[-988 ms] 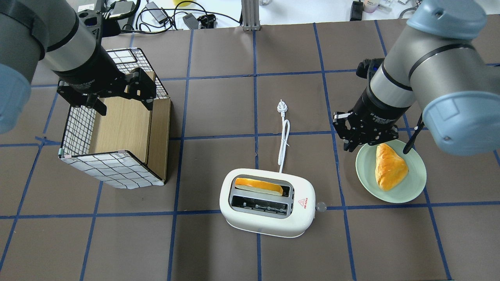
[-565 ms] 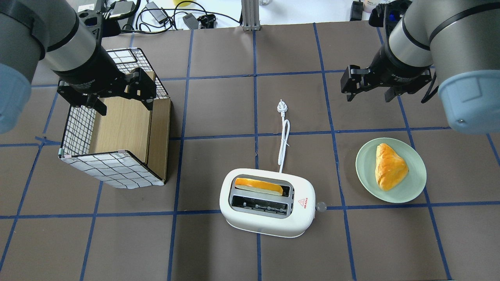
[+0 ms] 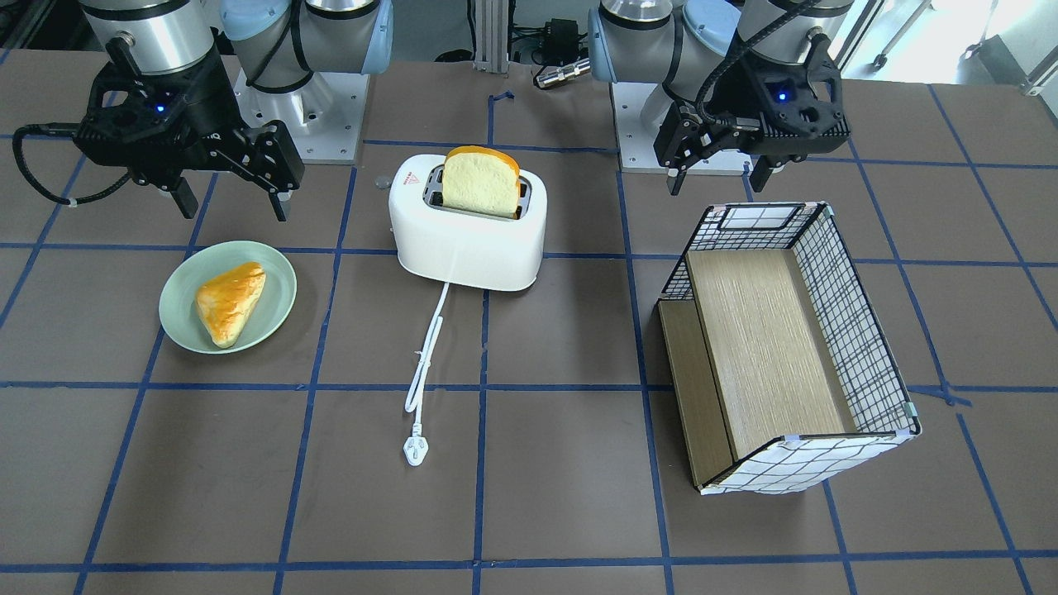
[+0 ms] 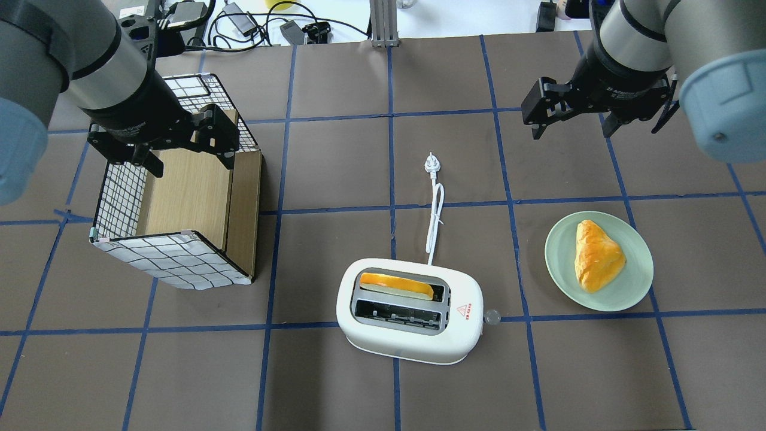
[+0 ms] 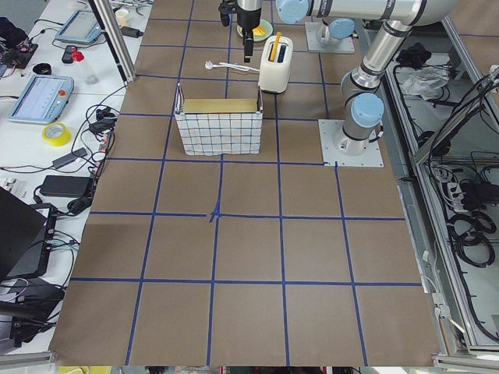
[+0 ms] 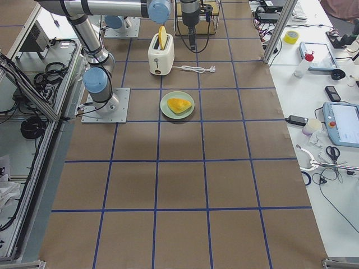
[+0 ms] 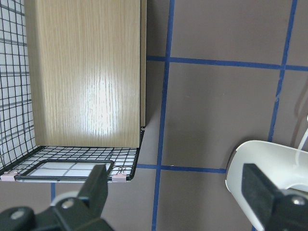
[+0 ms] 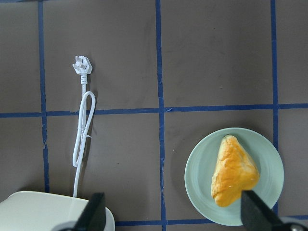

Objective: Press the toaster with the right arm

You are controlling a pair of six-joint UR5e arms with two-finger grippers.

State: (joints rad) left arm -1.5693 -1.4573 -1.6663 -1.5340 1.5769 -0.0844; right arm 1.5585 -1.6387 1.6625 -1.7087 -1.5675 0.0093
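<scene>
The white two-slot toaster [image 4: 413, 344] stands at the near middle of the table, with a slice of bread [image 4: 395, 285] upright in its far slot. It also shows in the front view [image 3: 471, 240]. A small clear knob [image 4: 491, 317] sticks out of its right end. Its white cord [image 4: 435, 215] runs away to a plug. My right gripper [image 4: 573, 127] is open and empty. It hovers far right, beyond the plate and well away from the toaster, and also shows in the front view [image 3: 233, 202]. My left gripper [image 4: 190, 161] is open and empty above the basket.
A pale green plate [image 4: 634, 287] holding a golden pastry [image 4: 595, 254] sits to the right of the toaster. A wire basket [image 4: 173, 257] with a wooden floor lies tipped at the left, under the left gripper. Blue tape lines mark a grid on the brown table.
My right gripper has moved from the plate's far edge up and away toward the far right of the table, and has opened. The left arm and the toaster have not moved.
</scene>
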